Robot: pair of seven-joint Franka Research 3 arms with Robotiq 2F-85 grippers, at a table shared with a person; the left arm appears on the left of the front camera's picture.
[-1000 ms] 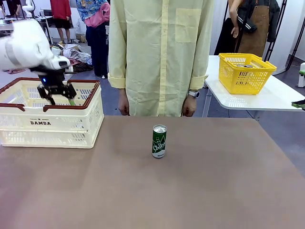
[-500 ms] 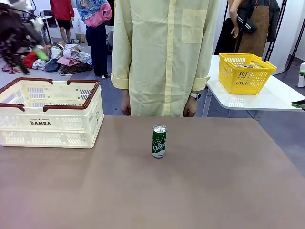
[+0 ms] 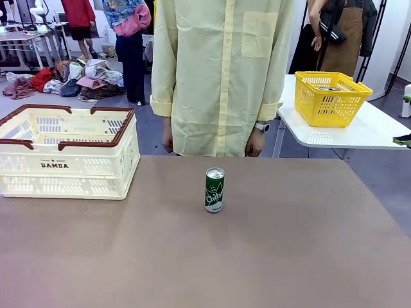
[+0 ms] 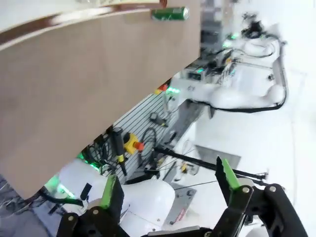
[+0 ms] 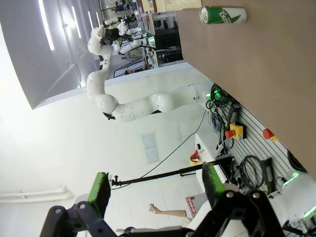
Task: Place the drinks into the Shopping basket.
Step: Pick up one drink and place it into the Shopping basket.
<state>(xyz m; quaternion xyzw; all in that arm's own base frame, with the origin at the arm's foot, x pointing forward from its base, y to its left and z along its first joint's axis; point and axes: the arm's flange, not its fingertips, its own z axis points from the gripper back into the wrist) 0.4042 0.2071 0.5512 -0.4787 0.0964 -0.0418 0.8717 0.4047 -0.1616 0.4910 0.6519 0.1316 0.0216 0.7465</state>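
Observation:
A green drink can (image 3: 214,190) with white lettering and a silver top stands upright near the middle of the brown table (image 3: 289,244). The cream-white Shopping basket (image 3: 96,170) with brown rim and handles sits at the table's far left; its inside is hidden from here. In the left wrist view, my left gripper (image 4: 168,192) is open and holds nothing, off the table's near edge, with the can (image 4: 169,14) far off. My right gripper (image 5: 157,190) is likewise open with nothing in it, off the table's edge and far from the can (image 5: 223,14).
A person in a pale yellow shirt (image 3: 218,70) stands at the far edge, hands down by their sides. A yellow basket (image 3: 330,96) sits on a separate white table at the back right. The left arm (image 5: 133,106) shows in the right wrist view.
My left arm, which hung over the Shopping basket, has swung up and to the left and left the front view. The green can has not moved.

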